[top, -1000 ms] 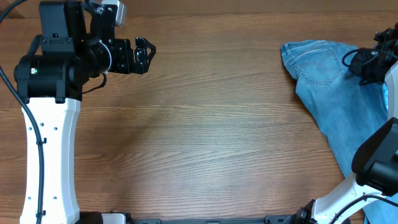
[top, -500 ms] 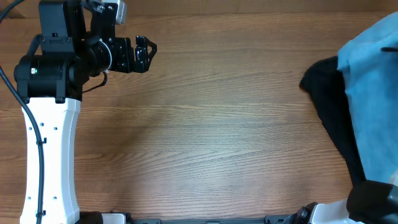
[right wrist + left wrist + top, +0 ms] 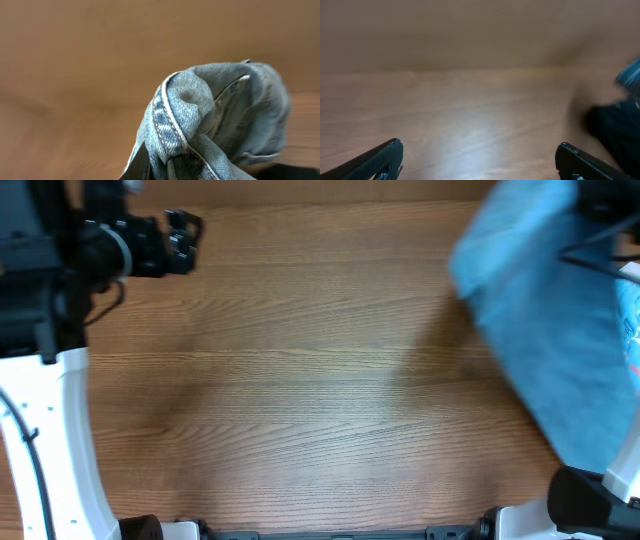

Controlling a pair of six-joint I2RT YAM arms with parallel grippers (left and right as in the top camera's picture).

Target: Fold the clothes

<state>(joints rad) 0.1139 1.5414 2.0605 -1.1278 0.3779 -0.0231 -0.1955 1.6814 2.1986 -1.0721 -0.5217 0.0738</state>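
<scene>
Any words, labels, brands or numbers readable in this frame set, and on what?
None can be read.
The jeans show only stitching, with no tag or brand patch in view.
The printed fabric at the right edge of the overhead view is too blurred to tell whether it bears text.

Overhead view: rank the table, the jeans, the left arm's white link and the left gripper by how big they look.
1. table
2. jeans, blurred and likely lifted nearer the camera, so they may look bigger than they are
3. left arm's white link, partly cut off by the frame edge
4. left gripper
</scene>
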